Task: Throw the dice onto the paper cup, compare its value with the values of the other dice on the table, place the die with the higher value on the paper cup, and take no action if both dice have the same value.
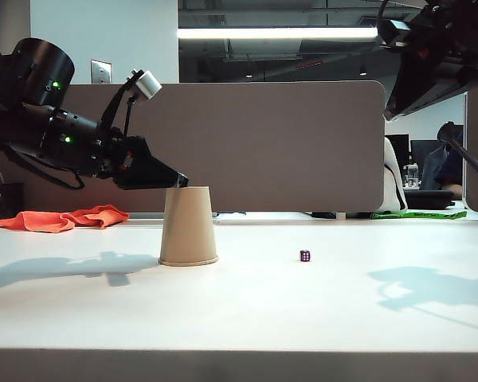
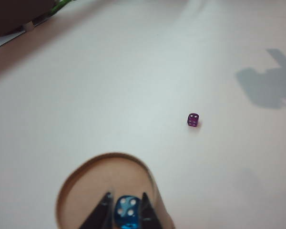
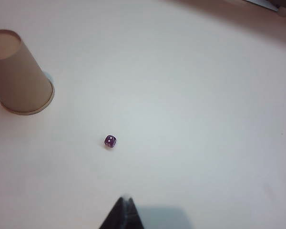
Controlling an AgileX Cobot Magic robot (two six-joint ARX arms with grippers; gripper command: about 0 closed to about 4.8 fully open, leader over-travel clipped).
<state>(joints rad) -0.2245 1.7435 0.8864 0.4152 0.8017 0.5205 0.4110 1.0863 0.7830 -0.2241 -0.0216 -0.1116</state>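
On the white counter point(image 1: 247, 310) the paper cup point(image 1: 189, 227) stands upside down — rolled rim on the surface, long axis upright, flat base turned upward, nothing visible inside it. Directly above that base, the left gripper point(image 2: 125, 212) hangs with its jaws on either side of the blue die point(image 2: 127, 212), which sits between them with a four-pip face toward the wrist camera; whether they press it firmly or only flank it cannot be told. Off to the cup's side, well apart from it, the purple die point(image 1: 304, 255) rests on the counter with pale pips showing. The right gripper point(image 3: 124, 214) hovers high above the counter, beyond the purple die from the cup, its jaws closed together on nothing. Behind the cup, an orange cloth point(image 1: 60, 218) lies crumpled — no writing shows on cup or counter.
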